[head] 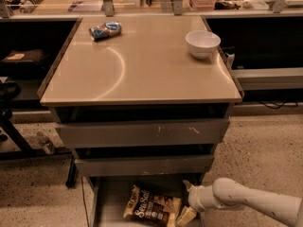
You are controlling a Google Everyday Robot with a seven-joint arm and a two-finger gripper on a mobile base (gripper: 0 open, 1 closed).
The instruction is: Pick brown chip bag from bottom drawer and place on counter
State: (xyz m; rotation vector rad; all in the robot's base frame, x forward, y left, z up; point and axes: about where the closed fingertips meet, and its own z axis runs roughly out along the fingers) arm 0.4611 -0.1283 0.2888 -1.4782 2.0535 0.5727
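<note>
With the dark brown foil chip bag point(152, 207) lying in the grey bottom drawer point(111, 198) at bottom centre, the white gripper point(186, 200) just right of it, fingers point(186, 216) seemingly spread and empty, should straddle its near edge before closing.

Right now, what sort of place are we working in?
Likely an office snack area or test kitchen: a beige counter over grey drawers, with a white bowl and a drink can on it. The gripper is low, beside the chip bag in the bottom drawer.
</note>
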